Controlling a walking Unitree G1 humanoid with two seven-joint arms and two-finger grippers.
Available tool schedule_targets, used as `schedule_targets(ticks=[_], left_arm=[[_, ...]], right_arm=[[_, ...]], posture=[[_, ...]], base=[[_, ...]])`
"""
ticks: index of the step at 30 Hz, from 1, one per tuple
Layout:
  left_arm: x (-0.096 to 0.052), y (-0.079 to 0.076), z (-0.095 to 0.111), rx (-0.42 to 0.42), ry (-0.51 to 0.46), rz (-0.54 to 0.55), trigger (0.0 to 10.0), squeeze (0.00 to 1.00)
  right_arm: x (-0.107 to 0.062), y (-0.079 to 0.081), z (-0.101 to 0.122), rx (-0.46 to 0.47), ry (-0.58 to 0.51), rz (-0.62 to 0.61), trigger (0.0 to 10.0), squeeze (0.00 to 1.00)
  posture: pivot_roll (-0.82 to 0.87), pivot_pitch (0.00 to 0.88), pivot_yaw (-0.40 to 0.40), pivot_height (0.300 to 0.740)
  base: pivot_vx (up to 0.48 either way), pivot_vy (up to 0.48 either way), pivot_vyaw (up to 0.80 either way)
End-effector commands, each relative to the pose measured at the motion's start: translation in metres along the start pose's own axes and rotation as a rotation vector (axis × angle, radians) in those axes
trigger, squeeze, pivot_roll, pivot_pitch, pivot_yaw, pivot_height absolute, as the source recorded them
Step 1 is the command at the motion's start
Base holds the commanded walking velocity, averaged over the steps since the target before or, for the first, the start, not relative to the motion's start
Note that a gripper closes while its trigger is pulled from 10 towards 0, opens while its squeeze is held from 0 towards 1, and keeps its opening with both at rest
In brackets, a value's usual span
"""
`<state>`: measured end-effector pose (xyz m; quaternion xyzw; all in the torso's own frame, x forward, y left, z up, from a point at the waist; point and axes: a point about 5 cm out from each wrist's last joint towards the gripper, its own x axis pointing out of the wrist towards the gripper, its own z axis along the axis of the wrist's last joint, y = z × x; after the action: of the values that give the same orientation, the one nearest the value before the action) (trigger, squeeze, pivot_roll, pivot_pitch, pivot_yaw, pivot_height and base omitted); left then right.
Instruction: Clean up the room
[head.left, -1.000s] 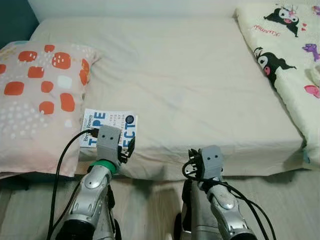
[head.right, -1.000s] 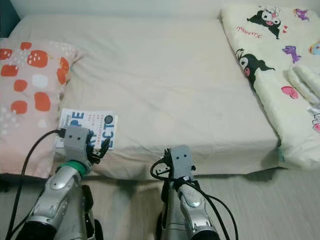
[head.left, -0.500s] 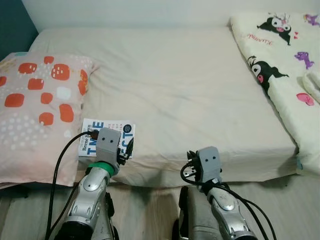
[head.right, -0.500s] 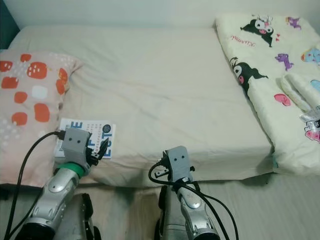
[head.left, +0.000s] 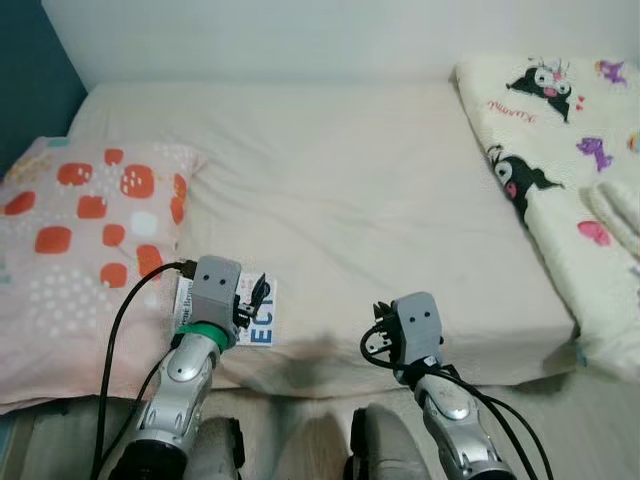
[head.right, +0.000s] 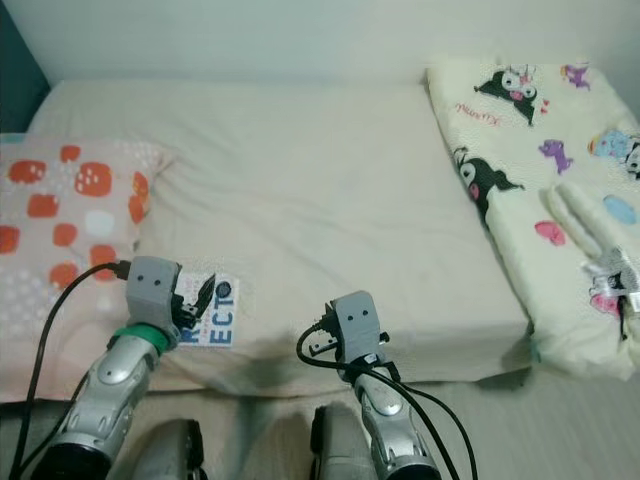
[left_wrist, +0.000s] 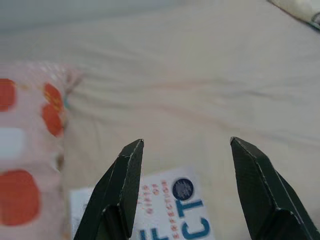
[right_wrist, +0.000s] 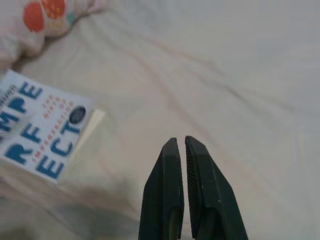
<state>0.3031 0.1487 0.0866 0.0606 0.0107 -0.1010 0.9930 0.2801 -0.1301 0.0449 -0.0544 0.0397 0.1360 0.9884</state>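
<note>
A white book with large blue letters lies flat on the cream bed, close to the front edge and beside the pillow. My left gripper hovers just above the book's near end, open, with nothing between its fingers. In the left wrist view the book lies below and between the two fingers. My right gripper is shut and empty, held over bare sheet near the bed's front edge. The book lies off to its side.
A pink pillow with orange and white patches lies at the left of the bed, touching the book's side. A cream blanket with cartoon characters covers the right side. A white wall runs behind, and pale floor lies under the arms.
The whole picture has shifted, so the camera has moved; the bed now sits lower and nearer. The left gripper now covers more of the book. Both grippers keep their states.
</note>
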Motion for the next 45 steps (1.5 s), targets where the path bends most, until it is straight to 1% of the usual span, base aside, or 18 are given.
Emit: schedule_targets(ticks=[1,3,4,10,15,18,23,30,31,32,33,34,35,38,41,42,43,45], left_arm=[[-0.004,0.000,-0.011,0.004,0.043,0.011,10.0,0.00],[-0.004,0.000,-0.011,0.004,0.043,0.011,10.0,0.00],[-0.005,0.003,-0.012,0.011,0.048,0.019,10.0,0.00],[-0.005,0.004,-0.012,0.011,0.042,0.018,10.0,0.00],[-0.006,0.004,-0.013,0.028,0.049,0.017,10.0,0.00],[-0.006,0.004,-0.013,0.028,0.049,0.017,10.0,0.00],[-0.008,0.005,-0.020,0.035,0.075,0.027,10.0,0.00],[-0.007,0.005,-0.021,0.034,0.078,0.025,10.0,0.00],[-0.007,0.004,-0.023,0.031,0.090,0.024,10.0,0.00],[-0.008,0.003,-0.030,0.024,0.118,0.025,10.0,0.00],[-0.008,0.003,-0.030,0.024,0.118,0.025,10.0,0.00],[-0.012,0.002,-0.054,-0.011,0.227,0.045,10.0,0.00],[-0.012,0.002,-0.054,-0.011,0.227,0.045,10.0,0.00],[-0.018,0.001,-0.077,-0.026,0.338,0.081,10.0,0.00],[-0.020,0.001,-0.081,0.000,0.361,0.063,10.0,0.00],[-0.021,0.000,-0.083,0.028,0.374,0.041,10.0,0.00],[-0.021,0.000,-0.083,0.028,0.374,0.041,10.0,0.00],[-0.022,-0.002,-0.083,0.064,0.363,0.001,10.0,0.00]], right_arm=[[-0.004,0.000,-0.006,0.006,0.032,0.003,10.0,0.00],[-0.004,0.000,-0.006,0.006,0.032,0.003,10.0,0.00],[-0.004,0.001,-0.006,0.005,0.033,0.010,10.0,0.00],[-0.003,0.002,-0.005,0.003,0.032,0.018,10.0,0.00],[-0.002,0.004,-0.004,-0.001,0.031,0.026,10.0,0.00],[-0.002,0.004,-0.004,-0.001,0.031,0.026,10.0,0.00],[-0.004,0.005,-0.006,-0.002,0.041,0.028,10.0,0.00],[-0.002,0.006,-0.009,0.010,0.058,0.022,10.0,0.00],[-0.002,0.005,-0.013,0.027,0.080,0.017,10.0,0.00],[-0.003,0.005,-0.022,0.053,0.127,0.015,10.0,0.00],[-0.003,0.005,-0.022,0.053,0.127,0.015,10.0,0.00],[-0.006,0.003,-0.039,0.079,0.214,-0.003,10.0,0.00],[-0.006,0.003,-0.039,0.079,0.214,-0.003,10.0,0.00],[-0.010,0.000,-0.052,0.077,0.286,-0.039,10.0,0.00],[-0.011,0.000,-0.055,0.082,0.305,-0.041,10.0,0.00],[-0.013,-0.001,-0.058,0.073,0.319,-0.044,10.0,0.00],[-0.013,-0.001,-0.058,0.073,0.319,-0.044,10.0,0.00],[-0.016,-0.004,-0.063,0.060,0.341,-0.059,10.0,0.00]], posture=[[-0.01,0.088,-0.031,0.692],[-0.01,0.088,-0.031,0.692],[-0.01,0.089,-0.032,0.702],[-0.01,0.085,-0.032,0.717],[-0.01,0.083,-0.030,0.740],[-0.01,0.083,-0.030,0.740],[-0.01,0.083,-0.027,0.740],[-0.01,0.082,-0.025,0.740],[-0.01,0.079,-0.023,0.740],[0.00,0.076,-0.023,0.740],[0.00,0.076,-0.023,0.740],[0.00,0.070,-0.023,0.740],[0.00,0.070,-0.023,0.740],[0.00,0.065,-0.019,0.740],[0.00,0.060,-0.014,0.740],[0.00,0.056,-0.011,0.740],[0.00,0.056,-0.011,0.740],[0.00,0.048,-0.008,0.740]], base=[[0.000,0.000,0.00],[0.000,0.000,0.00],[0.000,0.000,0.00],[0.000,0.000,0.00],[0.000,0.000,0.00],[0.000,0.000,0.00],[0.000,0.000,0.00],[0.000,0.000,0.00],[0.000,0.000,0.00],[0.000,0.000,0.00],[0.000,0.000,0.00],[0.000,0.000,0.00],[0.000,0.000,0.00],[0.000,0.000,0.00],[0.000,0.000,0.00],[0.000,0.000,0.00],[0.000,0.000,0.00],[0.000,0.000,0.00]])
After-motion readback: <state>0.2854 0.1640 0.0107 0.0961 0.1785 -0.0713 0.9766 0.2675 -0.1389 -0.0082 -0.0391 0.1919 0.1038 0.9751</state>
